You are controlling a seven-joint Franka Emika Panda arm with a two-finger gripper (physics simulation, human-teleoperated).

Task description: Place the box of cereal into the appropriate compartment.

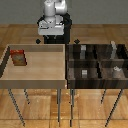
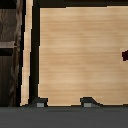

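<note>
The box of cereal (image 1: 18, 57) is small, red-orange with a yellowish front. It stands upright in the large pale wooden tray (image 1: 35, 75), near the tray's corner on the exterior view's left. In the wrist view only a red sliver of it (image 2: 125, 54) shows at the picture's edge. The dark brown four-cell bin (image 1: 97, 62) stands beside the tray on the exterior view's right, and its wall shows in the wrist view (image 2: 10, 50). My gripper (image 1: 48, 40) hangs above the tray's far edge, well apart from the box. It is open and empty (image 2: 64, 102).
Small grey blocks (image 1: 84, 73) (image 1: 116, 71) lie in the bin's cells. The tray's raised rim (image 1: 64, 65) and the bin's wall stand between the box and the cells. Both containers rest on thin-legged stands over a wooden floor.
</note>
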